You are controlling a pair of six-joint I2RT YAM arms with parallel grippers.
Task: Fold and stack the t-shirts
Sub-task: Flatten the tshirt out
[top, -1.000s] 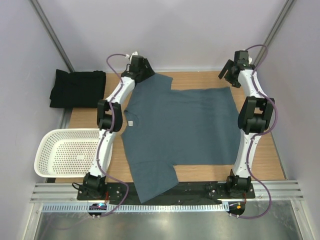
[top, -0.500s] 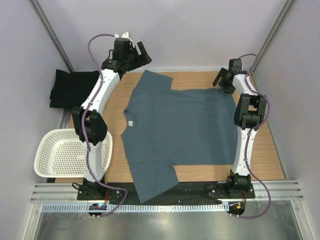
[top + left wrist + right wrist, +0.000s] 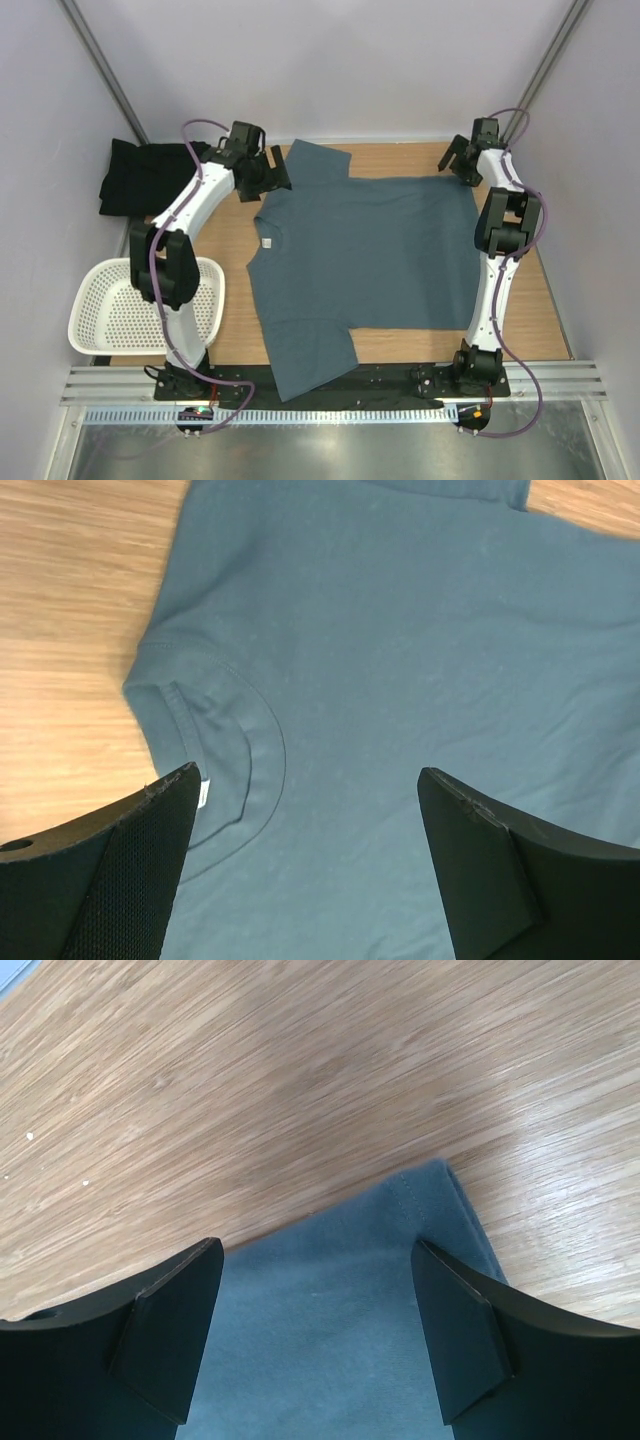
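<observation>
- Blue-grey t-shirt (image 3: pixel 360 260) lies flat, unfolded; black t-shirt (image 3: pixel 150 178) sits far left.
- My left gripper (image 3: pixel 310 780) and right gripper (image 3: pixel 315 1250) gape, empty.
- Bare table (image 3: pixel 390 158) borders the far hem.

The left hand (image 3: pixel 272 175) left the far sleeve of the slate blue-grey cloth t-shirt (image 3: pixel 370 260), swung up and back, then moved above its collar, jaws spread wider. The right hand (image 3: pixel 460 165) edged toward the shirt's far corner.

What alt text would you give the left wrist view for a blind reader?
A slate blue-grey t-shirt lies spread flat on a wooden table, seen from above. Its collar, with a small white label, sits lower left; the left fingers stand wide apart at the bottom corners, holding nothing.
</observation>
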